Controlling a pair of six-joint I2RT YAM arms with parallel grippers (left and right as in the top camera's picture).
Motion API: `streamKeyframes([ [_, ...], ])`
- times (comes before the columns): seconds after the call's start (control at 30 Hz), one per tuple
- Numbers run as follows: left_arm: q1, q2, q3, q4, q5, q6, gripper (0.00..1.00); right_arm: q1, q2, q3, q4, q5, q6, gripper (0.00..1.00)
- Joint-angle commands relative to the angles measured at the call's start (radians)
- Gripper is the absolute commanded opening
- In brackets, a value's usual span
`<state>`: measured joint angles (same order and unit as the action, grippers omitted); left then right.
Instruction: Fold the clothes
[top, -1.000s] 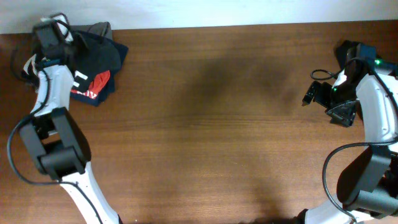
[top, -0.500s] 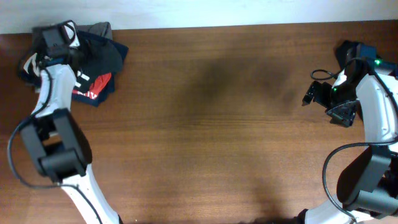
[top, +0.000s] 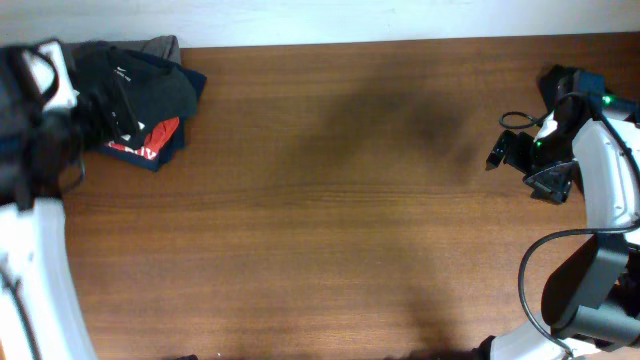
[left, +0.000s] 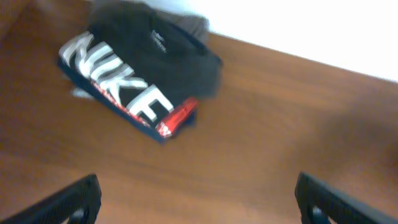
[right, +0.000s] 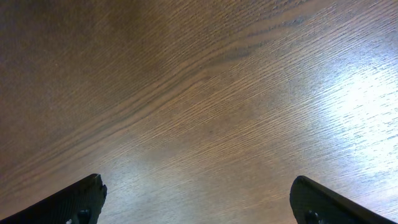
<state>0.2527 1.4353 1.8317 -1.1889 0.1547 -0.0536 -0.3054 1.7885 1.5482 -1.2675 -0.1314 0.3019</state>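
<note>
clothes (left: 134, 74): folded, 1 stack at table (left: 280, 124) corner
left gripper (left: 198, 198): wide, empty
right gripper (right: 198, 199): wide, empty
remaining: seemingly nothing

Dark brown wood-grain table (top: 330, 200) spreads beneath the right claw (right: 199, 202), with pale glare (right: 354, 106) ahead and to its right; a white wall (left: 311, 25) runs beyond the left claw (left: 198, 200)

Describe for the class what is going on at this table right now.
The clothes lie stacked at the far left corner of the table, a black NIKE shirt on top. The left gripper hangs open near them, holding nothing. The right gripper is open too, over bare tabletop on the other side.
</note>
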Motion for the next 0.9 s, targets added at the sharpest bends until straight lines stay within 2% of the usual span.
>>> streamKeyframes([
  [0.0,-0.004,-0.085,-0.026,-0.071,0.257,0.145,0.99,-0.003,-0.017,0.013,0.000,0.010,-0.006,0.99],
  [0.07,-0.004,-0.153,-0.058,-0.118,0.326,0.192,0.99,-0.003,-0.017,0.013,0.000,0.010,-0.006,0.99],
  [0.27,-0.004,-0.431,-0.215,-0.190,0.345,0.230,0.99,-0.003,-0.017,0.013,0.000,0.010,-0.006,0.99],
  [0.4,-0.004,-0.639,-0.304,-0.203,0.381,0.228,0.99,-0.003,-0.017,0.013,0.000,0.010,-0.006,0.99],
  [0.6,-0.004,-0.883,-0.345,-0.350,0.381,0.227,0.99,-0.003,-0.017,0.013,0.000,0.010,-0.006,0.99],
  [0.7,-0.004,-0.964,-0.345,-0.430,0.380,0.229,0.99,-0.003,-0.017,0.013,0.000,0.010,-0.006,0.99],
  [0.8,-0.004,-1.016,-0.346,-0.495,0.288,0.228,0.99,-0.003,-0.017,0.013,0.000,0.009,-0.006,0.99],
  [0.87,-0.004,-1.032,-0.346,-0.499,0.275,0.227,0.99,-0.003,-0.017,0.013,0.000,0.009,-0.006,0.99],
])
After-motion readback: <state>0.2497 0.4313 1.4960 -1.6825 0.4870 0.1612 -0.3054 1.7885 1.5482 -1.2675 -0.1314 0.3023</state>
